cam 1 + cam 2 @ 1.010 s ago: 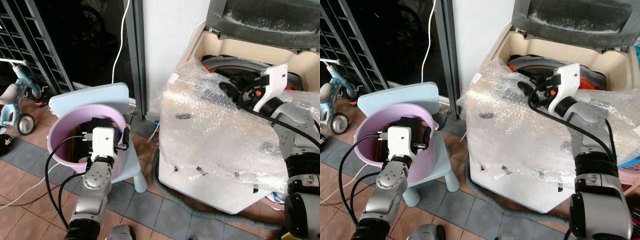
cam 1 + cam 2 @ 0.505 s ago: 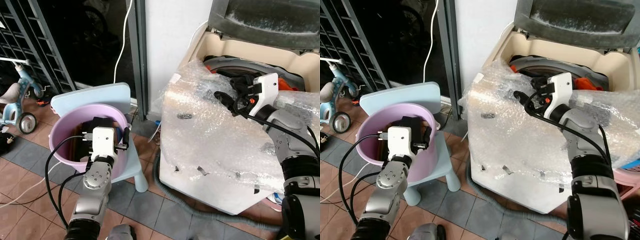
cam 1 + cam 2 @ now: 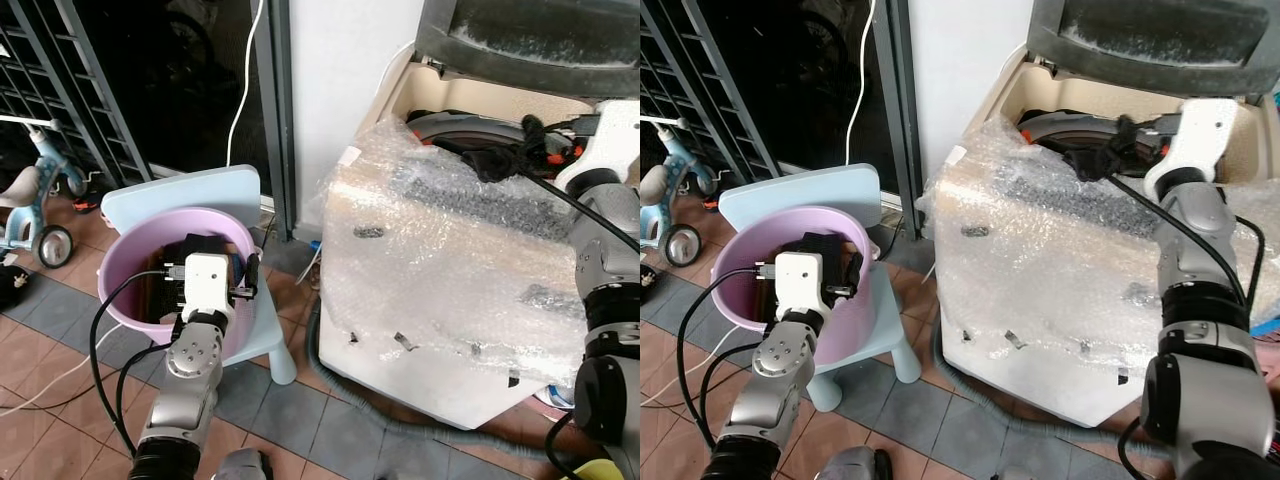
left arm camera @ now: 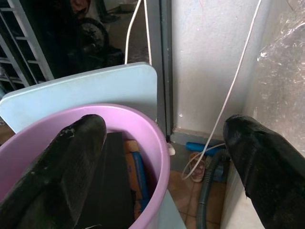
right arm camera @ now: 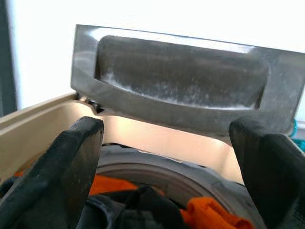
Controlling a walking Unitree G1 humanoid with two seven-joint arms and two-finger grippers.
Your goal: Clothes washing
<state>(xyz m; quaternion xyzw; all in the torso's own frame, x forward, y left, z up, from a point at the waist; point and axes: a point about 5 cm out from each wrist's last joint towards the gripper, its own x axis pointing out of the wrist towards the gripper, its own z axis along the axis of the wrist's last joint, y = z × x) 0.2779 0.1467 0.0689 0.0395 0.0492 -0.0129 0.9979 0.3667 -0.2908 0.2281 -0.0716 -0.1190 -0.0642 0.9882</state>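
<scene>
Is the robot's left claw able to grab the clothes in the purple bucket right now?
Probably not. The left claw hangs open right over the purple bucket, but with the bucket's rim between its fingers.

Head eyes look down at washer [image 3: 450, 300]; wrist views sit far apart, not overlapping.

Left end effector [image 4: 162, 167] fingers spread wide, arm low and forward, right end effector [image 5: 167, 171] fingers parted, arm raised

bucket [image 3: 125, 262]: was lilac-pink
stool [image 3: 190, 190]: was pale blue
washing machine [image 3: 440, 100]: was cream, with a grey lid [image 3: 530, 40]
clothes [image 5: 209, 212]: were orange and black
floor [image 3: 290, 420]: was terracotta and grey tiles
</scene>
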